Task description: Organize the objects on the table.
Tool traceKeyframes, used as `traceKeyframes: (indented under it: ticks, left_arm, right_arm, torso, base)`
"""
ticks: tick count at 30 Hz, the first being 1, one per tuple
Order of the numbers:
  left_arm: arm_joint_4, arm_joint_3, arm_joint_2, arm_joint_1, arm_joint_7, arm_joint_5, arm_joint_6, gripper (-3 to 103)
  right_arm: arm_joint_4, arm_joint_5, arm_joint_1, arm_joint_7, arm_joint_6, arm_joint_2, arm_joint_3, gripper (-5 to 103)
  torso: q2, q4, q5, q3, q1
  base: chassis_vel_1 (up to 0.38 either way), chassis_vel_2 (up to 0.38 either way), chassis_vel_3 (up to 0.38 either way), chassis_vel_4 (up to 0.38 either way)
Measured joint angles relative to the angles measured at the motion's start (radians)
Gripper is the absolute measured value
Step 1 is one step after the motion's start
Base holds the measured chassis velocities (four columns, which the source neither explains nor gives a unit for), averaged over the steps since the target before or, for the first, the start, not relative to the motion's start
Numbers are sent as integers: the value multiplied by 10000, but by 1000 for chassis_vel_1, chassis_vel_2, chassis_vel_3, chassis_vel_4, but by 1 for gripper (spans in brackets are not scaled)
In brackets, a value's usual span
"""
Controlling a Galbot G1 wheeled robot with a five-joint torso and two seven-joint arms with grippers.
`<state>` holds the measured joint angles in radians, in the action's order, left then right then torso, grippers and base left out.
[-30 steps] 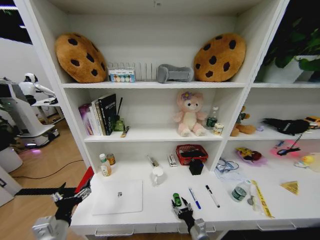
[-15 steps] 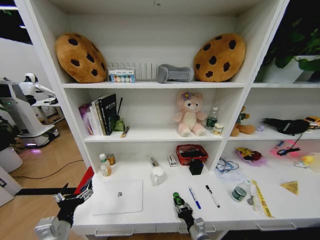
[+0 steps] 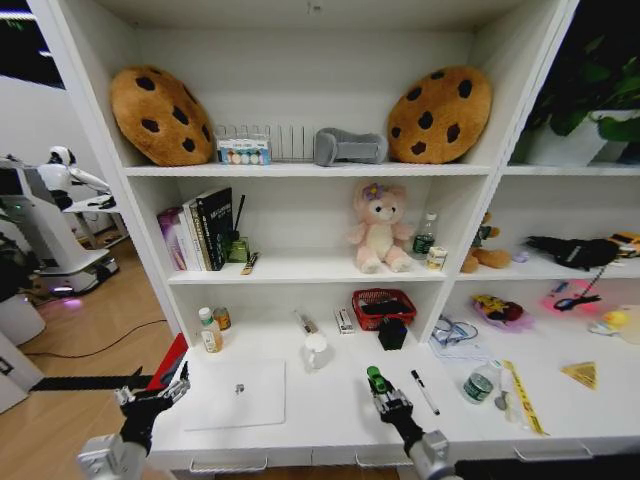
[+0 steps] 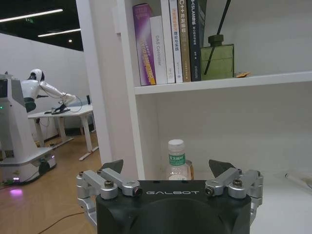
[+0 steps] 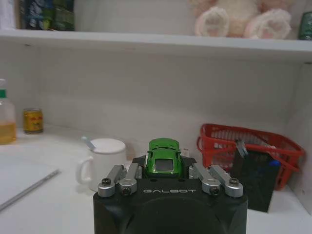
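**Toy car gripped above the desk**

Head view: right gripper [image 3: 381, 393] raised over the front middle of the white desk [image 3: 330, 415], clenched on the little green toy car [image 3: 376, 380]. Black pen [image 3: 424, 392] flat on the desktop just to the right of that gripper, pointing toward the shelves. Green-capped jar [image 3: 478, 385] farther right, near a yellow tape strip [image 3: 523, 397]. Silver laptop [image 3: 237, 393] closed and flat on the left part of the desk. Left gripper [image 3: 152, 397] off the desk's left front corner, beside the laptop but apart from it, fingers spread and holding nothing. White mug [image 3: 316, 349], red basket [image 3: 384, 306] and a black box [image 3: 392, 333] toward the back of the desktop, under the lower shelf.

Left wrist view: left gripper [image 4: 169, 171] released, both fingertips [image 4: 112, 166] wide apart, facing a small bottle [image 4: 177, 161] standing on the desk below a shelf of books [image 4: 168, 41].

Right wrist view: right gripper [image 5: 164, 163] closed on the toy car [image 5: 164, 154], car held level with its nose forward. Mug [image 5: 103, 163] just beyond on one side, red basket [image 5: 251, 148] with the black box [image 5: 253, 180] in front of it on the other. Laptop edge [image 5: 25, 186] low on the desk [image 5: 53, 204].
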<state>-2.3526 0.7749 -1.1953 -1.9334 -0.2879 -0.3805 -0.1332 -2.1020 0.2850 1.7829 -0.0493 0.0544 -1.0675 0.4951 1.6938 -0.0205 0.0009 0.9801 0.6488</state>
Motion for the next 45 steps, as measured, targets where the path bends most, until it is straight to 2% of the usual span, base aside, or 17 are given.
traceKeyframes:
  ticks: [2, 5, 6, 11, 12, 14, 15, 17, 18, 20, 23, 25, 34, 40, 42, 44, 45]
  left_arm:
    - [15, -49, -61, 29, 13, 58, 22, 99]
    - [16, -49, -115, 31, 37, 104, 65, 99]
    - [16, -49, -115, 31, 37, 104, 65, 99]
    - [-3, 20, -245, 12, 49, 129, 149, 99]
    - [-3, 20, -245, 12, 49, 129, 149, 99]
    - [3, 20, -301, 18, 48, 167, 173, 99]
    - [3, 20, -301, 18, 48, 167, 173, 99]
    - [72, -61, -282, 93, 52, 206, 174, 99]
    - [72, -61, -282, 93, 52, 206, 174, 99]
    - [174, -104, -307, 83, 115, 324, 217, 99]
    - [207, -104, -309, 82, 129, 337, 234, 99]
    - [304, -119, -227, 171, 134, 332, 238, 99]
    - [451, -97, -116, 222, 143, 302, 238, 99]
    - [546, -99, -79, 237, 142, 289, 202, 95]
    - [585, -107, -176, 225, 142, 305, 191, 101]
    - [635, -115, -267, 186, 143, 353, 189, 98]
    - [635, -115, -267, 186, 143, 353, 189, 98]
  right_arm:
    - [-625, 584, 164, -1037, 227, 542, 448, 36]
    - [-1014, 1200, -41, -1478, 269, 1022, 697, 36]
    - [-1014, 1200, -41, -1478, 269, 1022, 697, 36]
    - [-1703, 3156, -1614, -1503, -499, 2306, 958, 36]
    - [-1703, 3156, -1614, -1503, -499, 2306, 958, 36]
    - [-1851, 4620, -2782, -1326, -1165, 3203, 868, 36]
    - [-1851, 4620, -2782, -1326, -1165, 3203, 868, 36]
    - [-1880, 5627, -3427, -1309, -1541, 3895, 921, 36]
    - [-1880, 5627, -3427, -1309, -1541, 3895, 921, 36]
    - [-1803, 7030, -4283, -1363, -2281, 4810, 1054, 36]
    - [-1720, 7416, -4652, -1363, -2463, 5089, 1054, 36]
    - [-1341, 7877, -5571, -1194, -2654, 5427, 943, 36]
    - [179, 8370, -7423, -1006, -3007, 5527, 207, 36]
    - [1260, 8478, -8714, -1236, -3239, 5129, -1034, 36]
    - [1789, 8626, -9801, -1307, -3335, 4909, -2047, 36]
    - [2244, 8690, -10828, -1371, -3444, 4609, -3014, 36]
    - [2244, 8690, -10828, -1371, -3444, 4609, -3014, 36]
  torso:
    - [0, -1, 1, -1, 0]
    - [0, 0, 2, 0, 0]
    - [0, 0, 2, 0, 0]
    - [0, 1, 3, 0, 0]
    - [0, 1, 3, 0, 0]
    - [-1, 5, 2, 1, 1]
    - [-1, 5, 2, 1, 1]
    - [-1, 6, 3, 0, 1]
    - [-1, 6, 3, 0, 1]
    - [-1, 0, 1, 1, 1]
    - [-1, 2, 1, 0, 0]
    - [0, 2, 1, 1, 0]
    - [-1, 2, 0, 1, 1]
    - [-1, 0, 1, 0, 0]
    - [-1, -1, 0, 0, 1]
    - [-1, 3, -1, 0, 1]
    - [-1, 3, -1, 0, 1]
  base:
    - [0, 0, 0, 0]
    - [0, 0, 0, 0]
    - [0, 0, 0, 0]
    - [0, 0, 0, 0]
    - [0, 0, 0, 0]
    - [0, 0, 0, 0]
    - [0, 0, 0, 0]
    - [0, 0, 0, 0]
    - [0, 0, 0, 0]
    - [0, 0, 0, 0]
    - [0, 0, 0, 0]
    - [0, 0, 0, 0]
    - [0, 0, 0, 0]
    - [0, 0, 0, 0]
    - [0, 0, 0, 0]
    - [0, 0, 0, 0]
    - [0, 0, 0, 0]
